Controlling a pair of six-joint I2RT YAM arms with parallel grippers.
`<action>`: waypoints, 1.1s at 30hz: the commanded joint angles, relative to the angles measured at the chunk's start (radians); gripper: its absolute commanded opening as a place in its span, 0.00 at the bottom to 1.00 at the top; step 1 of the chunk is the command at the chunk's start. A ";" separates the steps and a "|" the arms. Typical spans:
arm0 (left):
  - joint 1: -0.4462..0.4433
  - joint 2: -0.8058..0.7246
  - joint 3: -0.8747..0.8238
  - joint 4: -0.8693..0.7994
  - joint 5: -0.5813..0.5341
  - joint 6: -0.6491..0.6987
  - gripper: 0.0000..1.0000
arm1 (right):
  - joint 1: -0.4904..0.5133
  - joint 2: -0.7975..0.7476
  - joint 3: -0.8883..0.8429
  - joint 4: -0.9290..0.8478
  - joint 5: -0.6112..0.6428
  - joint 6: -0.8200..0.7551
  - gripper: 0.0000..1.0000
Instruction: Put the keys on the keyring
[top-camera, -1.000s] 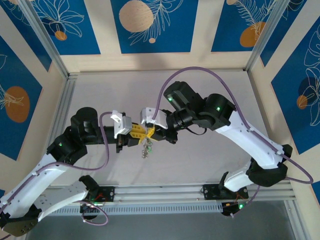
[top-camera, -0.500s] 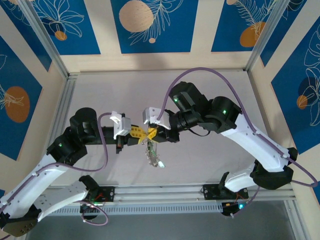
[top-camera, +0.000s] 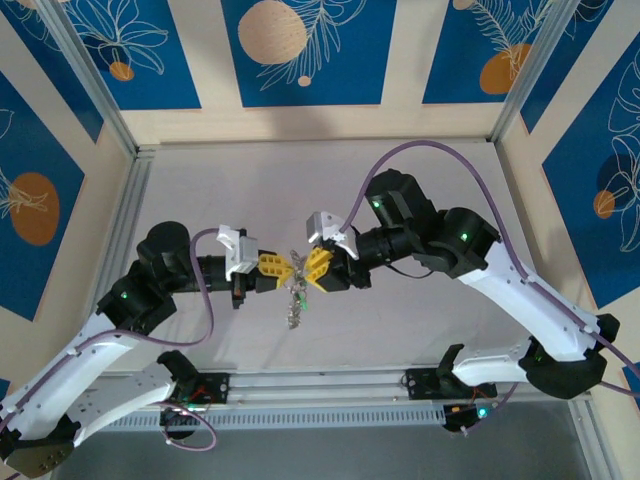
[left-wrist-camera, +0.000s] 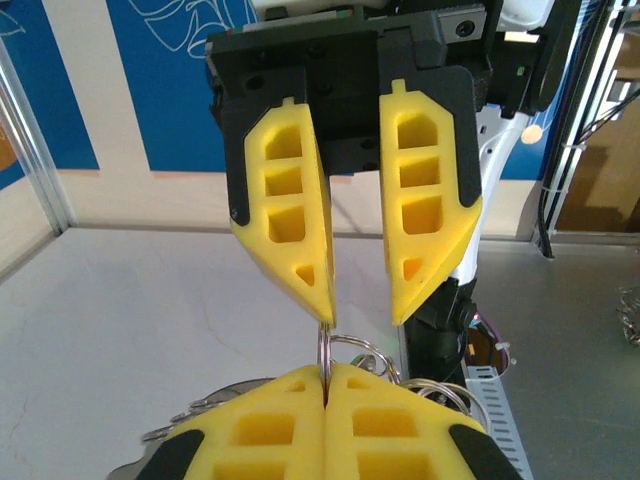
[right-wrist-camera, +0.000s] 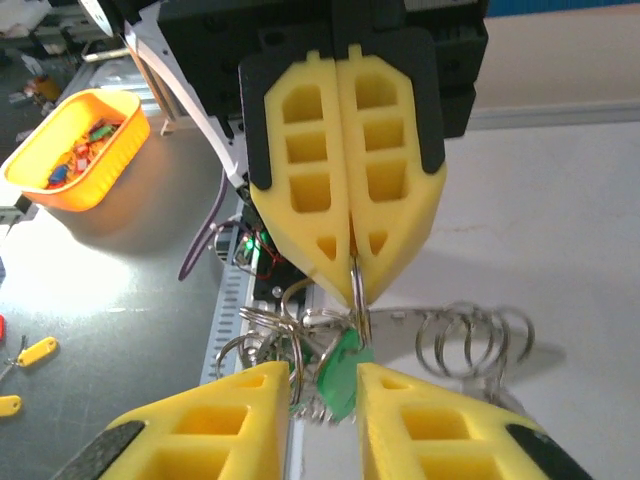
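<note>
Since a second ago the right arm has swung back toward its own side. The right tool, which was crossed tight against the left tool, has drawn off a little and parted its fingers. The keys, flung low and rightward half a second ago, now hang in a bunch just below the two tools, above the bench.

The left tool is pressed together, pinching the thin wire of the keyring at its very tips; the left wrist view shows the same wire rising from between its closed fingers. The right tool faces it tip to tip with its fingers spread and a clear gap between them, gripping nothing. In the right wrist view a green tag hangs under the pinched wire, between the spread fingers and beyond them, among tangled loops. A row of small wire loops sits just beside it, to the right.
</note>
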 joint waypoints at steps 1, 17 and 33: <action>-0.003 -0.020 -0.007 0.091 0.047 -0.028 0.00 | -0.011 -0.001 -0.025 0.037 -0.068 0.022 0.23; -0.002 -0.034 -0.048 0.191 0.097 -0.088 0.00 | -0.042 0.025 -0.072 0.128 -0.185 0.040 0.01; -0.002 -0.042 -0.046 0.199 0.091 -0.096 0.00 | -0.005 -0.023 -0.149 0.152 -0.160 0.041 0.06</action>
